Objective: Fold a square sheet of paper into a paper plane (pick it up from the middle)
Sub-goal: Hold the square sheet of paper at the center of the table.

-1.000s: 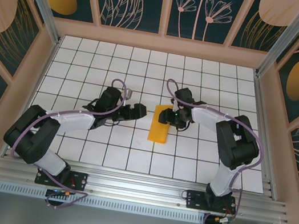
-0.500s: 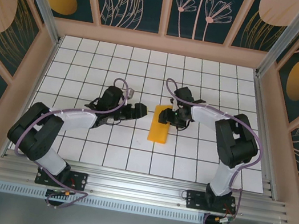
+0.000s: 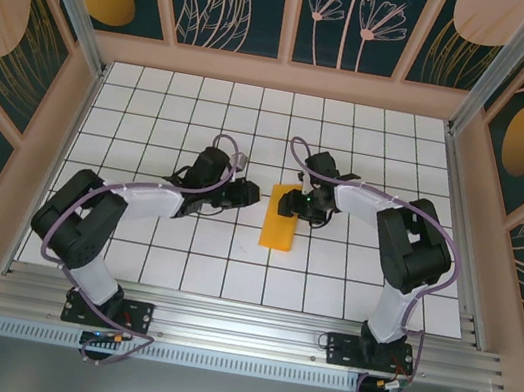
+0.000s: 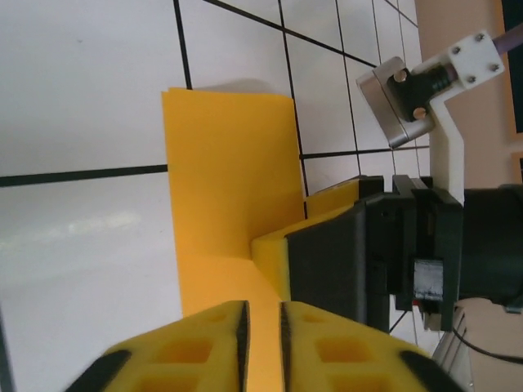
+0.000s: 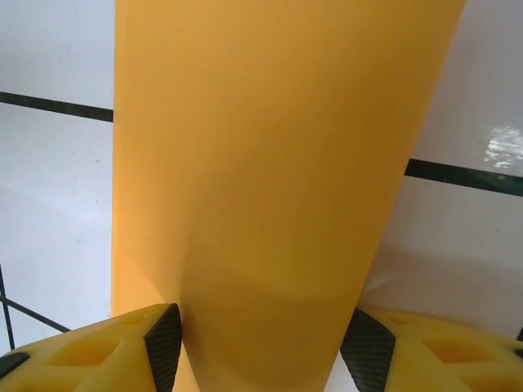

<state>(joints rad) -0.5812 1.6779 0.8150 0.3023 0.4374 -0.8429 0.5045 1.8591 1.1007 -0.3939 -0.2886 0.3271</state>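
The square sheet of paper (image 3: 281,220), orange-yellow, lies folded into a long narrow strip in the middle of the white grid table (image 3: 154,116). My left gripper (image 3: 257,198) is shut, its tips at the strip's left edge. In the left wrist view the paper (image 4: 229,180) runs under the closed left gripper (image 4: 261,327); I cannot tell whether any paper is pinched. My right gripper (image 3: 302,203) sits over the strip's right edge, in its far half, open. In the right wrist view the right gripper (image 5: 265,351) has the paper (image 5: 270,163) between its pads, the right paper edge meeting one, the left edge running under the left finger. Its fingers (image 4: 274,261) rest on the paper.
Wooden side walls (image 3: 466,191) and the patterned back wall (image 3: 295,9) enclose the table. An aluminium rail (image 3: 238,329) runs along the near edge by the arm bases. The left arm's purple cable (image 3: 220,143) loops above its wrist.
My left gripper has moved right to the paper's left edge and gone from open to shut. The right gripper and the paper have stayed put.
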